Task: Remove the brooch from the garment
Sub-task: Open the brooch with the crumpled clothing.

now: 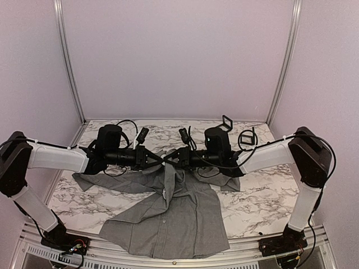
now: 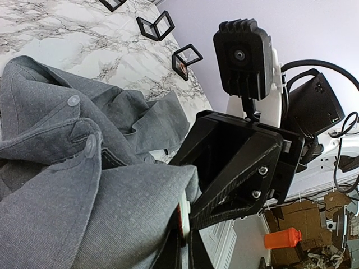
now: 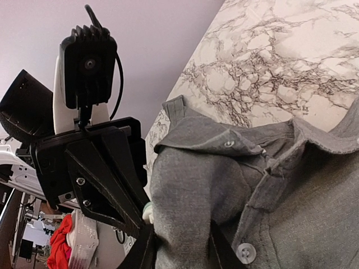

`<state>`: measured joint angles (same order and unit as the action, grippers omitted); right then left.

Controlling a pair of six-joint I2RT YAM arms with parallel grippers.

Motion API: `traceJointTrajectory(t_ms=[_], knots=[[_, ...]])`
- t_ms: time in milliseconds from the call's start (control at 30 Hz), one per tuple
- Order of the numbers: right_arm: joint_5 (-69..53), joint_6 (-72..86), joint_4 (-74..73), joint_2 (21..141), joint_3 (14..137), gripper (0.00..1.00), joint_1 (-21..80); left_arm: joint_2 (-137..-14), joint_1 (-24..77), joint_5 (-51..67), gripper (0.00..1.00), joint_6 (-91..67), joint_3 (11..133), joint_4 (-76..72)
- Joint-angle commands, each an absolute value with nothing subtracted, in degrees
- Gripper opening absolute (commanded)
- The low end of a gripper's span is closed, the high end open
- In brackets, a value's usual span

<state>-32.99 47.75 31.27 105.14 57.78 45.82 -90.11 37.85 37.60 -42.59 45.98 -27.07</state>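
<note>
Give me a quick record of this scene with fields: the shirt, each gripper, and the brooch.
garment: grey shirt spread on marble table, collar area lifted
left gripper: shut, pinching cloth by the collar
right gripper: straddles a shirt fold, grip unclear
brooch: not clearly visible

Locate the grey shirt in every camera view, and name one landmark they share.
Top external: grey shirt lies in the lower centre of the picture.
Left wrist: grey shirt fills the left and bottom.
Right wrist: grey shirt fills the lower right.
Shared landmark: marble table, bare beside the shirt in all three.
</note>
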Motion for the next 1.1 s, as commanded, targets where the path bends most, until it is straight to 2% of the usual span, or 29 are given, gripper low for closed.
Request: traceJointTrajectory(t_ms=[0,367,533,767,1067], knots=[[-34.0,48.2,33.6,105.8,58.0,0.24,45.6,-88.7,38.5,37.6,0.0,-40.8,45.5,-27.5],[-35.5,47.9,34.0,106.2,58.3,0.09,45.6,-86.3,38.7,36.3,0.0,-36.5,46.3,-22.0],[-35.3,47.6,33.5,106.0,58.3,0.1,45.6,-86.0,38.8,36.2,0.0,-36.4,46.3,-22.2],[-34.0,45.8,31.0,104.8,57.7,0.23,45.6,-85.1,38.8,35.4,0.0,-36.2,46.0,-21.8],[-31.8,44.4,29.0,102.9,56.5,0.26,45.5,-84.8,38.8,35.2,0.0,-36.2,45.8,-21.3]])
